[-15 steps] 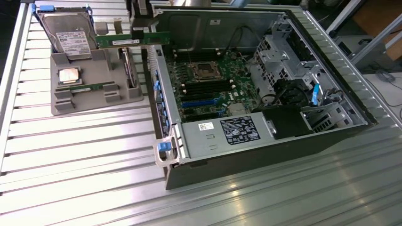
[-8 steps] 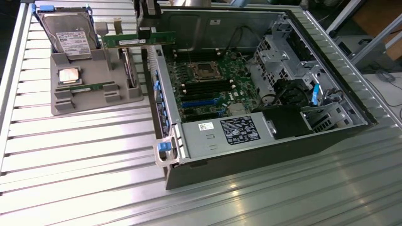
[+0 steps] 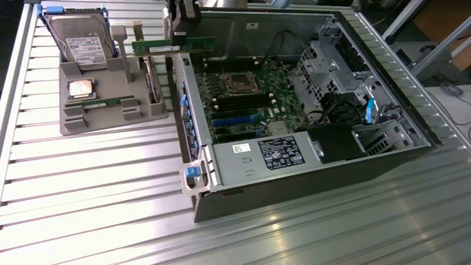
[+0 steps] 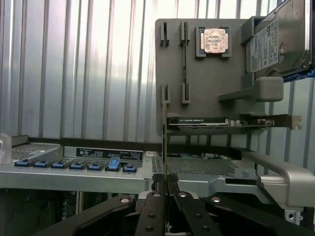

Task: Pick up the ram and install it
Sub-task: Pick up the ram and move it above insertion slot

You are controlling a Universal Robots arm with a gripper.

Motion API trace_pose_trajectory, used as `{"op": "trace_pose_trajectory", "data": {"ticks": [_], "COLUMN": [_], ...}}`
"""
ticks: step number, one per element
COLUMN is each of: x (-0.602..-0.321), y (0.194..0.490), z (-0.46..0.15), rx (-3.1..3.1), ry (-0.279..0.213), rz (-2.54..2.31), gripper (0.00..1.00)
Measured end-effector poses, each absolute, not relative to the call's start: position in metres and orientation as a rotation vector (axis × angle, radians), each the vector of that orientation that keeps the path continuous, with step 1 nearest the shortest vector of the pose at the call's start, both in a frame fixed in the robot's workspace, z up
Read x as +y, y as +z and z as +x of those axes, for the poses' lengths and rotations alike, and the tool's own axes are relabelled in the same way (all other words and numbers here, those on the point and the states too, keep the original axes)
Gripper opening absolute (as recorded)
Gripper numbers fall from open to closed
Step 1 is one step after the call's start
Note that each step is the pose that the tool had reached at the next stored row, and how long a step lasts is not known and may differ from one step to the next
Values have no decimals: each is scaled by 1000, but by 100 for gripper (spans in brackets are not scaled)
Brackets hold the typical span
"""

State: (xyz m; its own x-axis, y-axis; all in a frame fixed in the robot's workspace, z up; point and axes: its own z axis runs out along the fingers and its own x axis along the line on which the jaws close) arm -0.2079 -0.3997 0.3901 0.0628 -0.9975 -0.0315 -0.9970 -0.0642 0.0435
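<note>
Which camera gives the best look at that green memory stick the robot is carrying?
The exterior view. There the ram shows its long green face with the white sticker, held by the gripper above the open computer case. The wrist view sees the ram edge-on, a thin line rising between the fingers.

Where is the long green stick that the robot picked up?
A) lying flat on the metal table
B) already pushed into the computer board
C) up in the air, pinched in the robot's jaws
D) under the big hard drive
C: in the exterior view the ram hangs from the gripper, above the edge of the open computer case.
</note>
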Motion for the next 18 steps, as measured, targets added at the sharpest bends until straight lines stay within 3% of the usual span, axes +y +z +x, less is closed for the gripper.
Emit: {"op": "trace_pose_trajectory", "data": {"ticks": [18], "x": [-400], "y": [390], "z": [-178], "rx": [-2142], "ry": [-83], "rz": [2283], "gripper": [12]}}
